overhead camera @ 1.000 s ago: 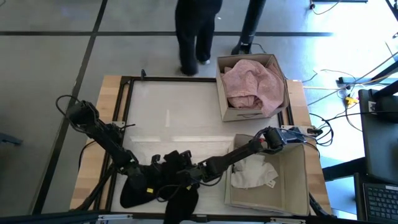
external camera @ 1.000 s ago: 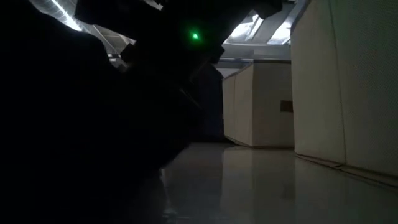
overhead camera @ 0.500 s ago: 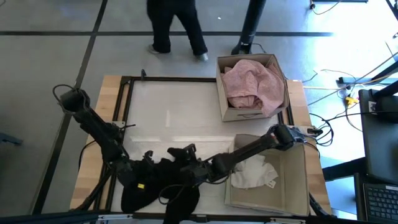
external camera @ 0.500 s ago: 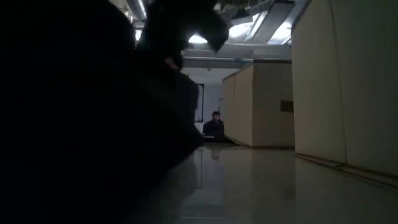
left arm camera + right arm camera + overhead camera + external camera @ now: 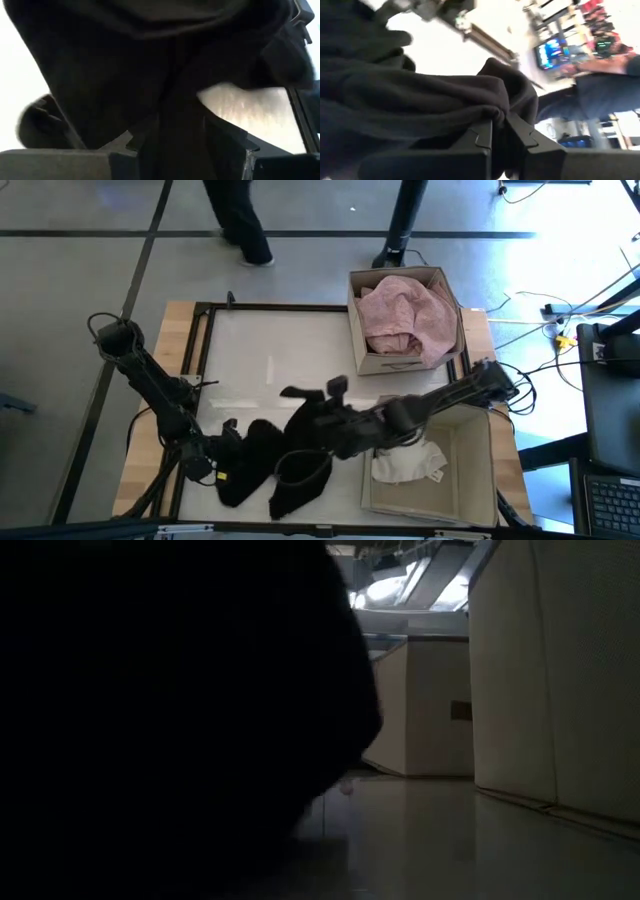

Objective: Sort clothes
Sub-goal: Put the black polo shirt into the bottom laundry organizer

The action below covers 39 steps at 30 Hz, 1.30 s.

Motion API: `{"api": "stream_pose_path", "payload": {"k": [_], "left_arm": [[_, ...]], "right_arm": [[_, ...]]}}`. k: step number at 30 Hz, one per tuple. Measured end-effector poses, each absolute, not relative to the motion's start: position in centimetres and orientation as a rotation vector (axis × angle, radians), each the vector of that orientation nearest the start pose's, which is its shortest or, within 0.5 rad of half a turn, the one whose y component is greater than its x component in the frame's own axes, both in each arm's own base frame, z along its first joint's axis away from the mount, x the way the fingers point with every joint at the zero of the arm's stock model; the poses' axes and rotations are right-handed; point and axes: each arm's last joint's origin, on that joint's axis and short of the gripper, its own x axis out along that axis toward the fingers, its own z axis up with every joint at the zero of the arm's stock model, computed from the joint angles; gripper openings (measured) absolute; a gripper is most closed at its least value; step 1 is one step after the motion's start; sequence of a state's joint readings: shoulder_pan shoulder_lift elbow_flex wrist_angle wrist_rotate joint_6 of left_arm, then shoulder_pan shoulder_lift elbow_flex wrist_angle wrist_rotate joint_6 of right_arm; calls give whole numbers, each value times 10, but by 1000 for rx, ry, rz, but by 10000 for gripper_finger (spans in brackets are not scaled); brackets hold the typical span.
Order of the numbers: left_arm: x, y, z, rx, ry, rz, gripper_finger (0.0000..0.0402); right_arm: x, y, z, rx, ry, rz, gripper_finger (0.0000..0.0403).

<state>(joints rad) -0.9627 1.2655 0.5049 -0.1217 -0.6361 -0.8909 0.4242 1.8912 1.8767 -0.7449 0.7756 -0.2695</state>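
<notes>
Right gripper (image 5: 317, 406): high over the table's near middle, fingers (image 5: 485, 137) pinched together on a fold of the black garment (image 5: 275, 465), seen plainly only in the right wrist view. Left gripper (image 5: 222, 463): at the garment's left edge; the left wrist view shows black cloth running down between its fingers (image 5: 222, 137), which stand part open around it.

Black garment: stretched between both grippers, partly raised, its lower lobes lying on the table (image 5: 250, 345) near the front edge. The high view alone gives this layout.

Pink garment (image 5: 405, 315): heaped in the far box (image 5: 357, 330). White garment (image 5: 405, 460): in the near box (image 5: 480, 470), at its left side.

Low view: almost wholly blocked by dark cloth; only box walls (image 5: 435, 710) and bare tabletop show at right. Right wrist view: a person (image 5: 605, 85) and a screen beyond the table, blurred. High view: a person's legs (image 5: 235, 215) cut off at the top edge.
</notes>
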Motion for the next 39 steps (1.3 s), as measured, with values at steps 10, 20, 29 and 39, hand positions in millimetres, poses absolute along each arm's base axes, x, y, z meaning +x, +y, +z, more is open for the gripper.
{"api": "stream_pose_path", "payload": {"k": [10,20,29,39], "left_arm": [[138,-169,160,-226,678,-8,146],[139,-168,160,-222,661,8,146],[139,-168,160,-215,648,21,146],[140,-167,161,-196,618,47,146]], "right_arm": [[318,134,435,-683,487,-400,20],[238,119,510,-641,254,-527,21],[183,114,569,-628,112,-689,26],[132,105,615,-533,-46,-680,27]]}}
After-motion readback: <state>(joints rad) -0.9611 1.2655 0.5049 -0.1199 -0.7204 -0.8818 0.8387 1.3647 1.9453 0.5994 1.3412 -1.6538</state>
